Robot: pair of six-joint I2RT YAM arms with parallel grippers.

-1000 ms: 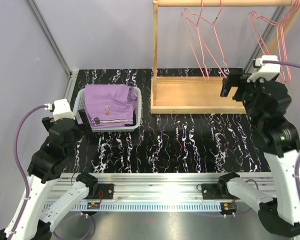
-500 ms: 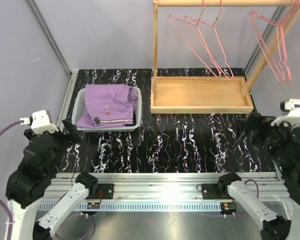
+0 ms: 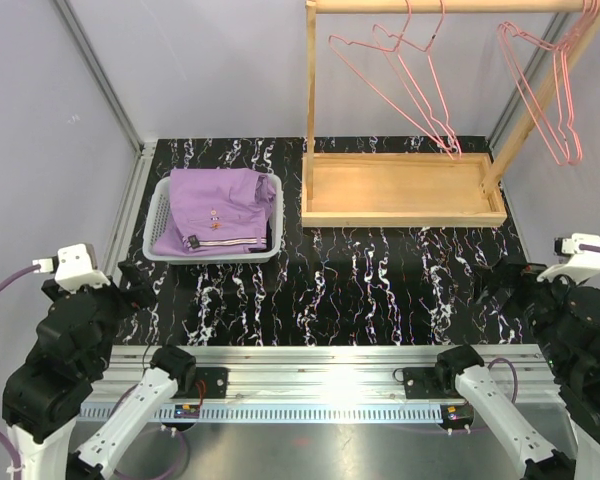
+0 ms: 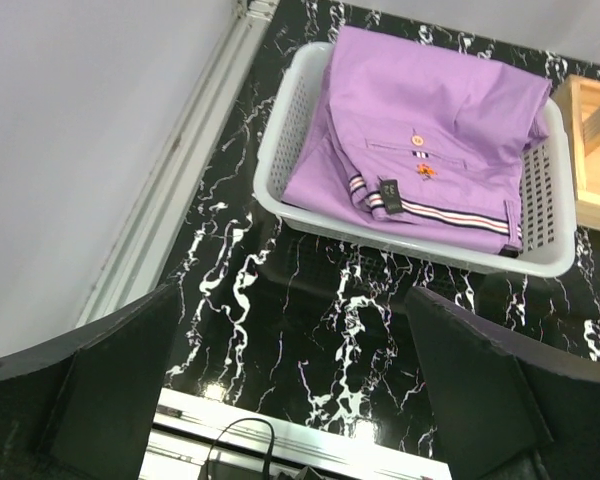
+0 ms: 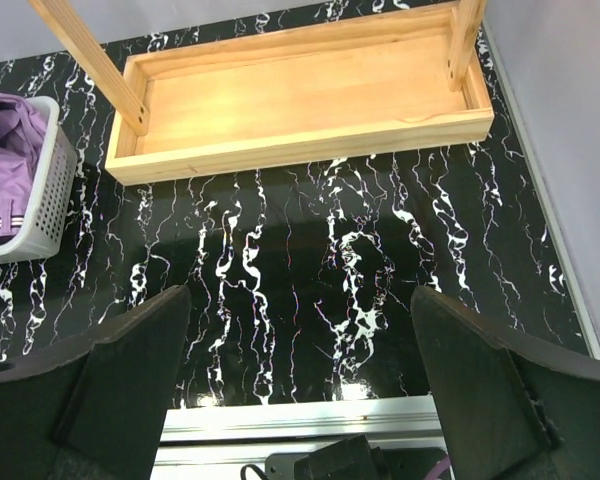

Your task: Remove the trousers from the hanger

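Note:
The light purple trousers (image 3: 215,207) with small buttons and a striped band lie folded in the white basket (image 3: 158,212) at the left; they also show in the left wrist view (image 4: 430,150). A sliver of black cloth (image 3: 277,228) shows at the basket's right side. Pink wire hangers (image 3: 405,70) hang bare on the wooden rail (image 3: 450,6). My left gripper (image 4: 295,390) is open and empty, near the table's front left. My right gripper (image 5: 300,380) is open and empty, at the front right.
The wooden rack's tray base (image 3: 400,188) stands at the back right, its post (image 3: 310,100) beside the basket. More pink hangers (image 3: 545,90) hang at the far right. The metal rail (image 3: 310,375) runs along the near edge. Grey walls close both sides.
Both arms have pulled back toward the near edge. The right gripper left the rack area; the left gripper drew away from the basket. The hangers swing slightly.

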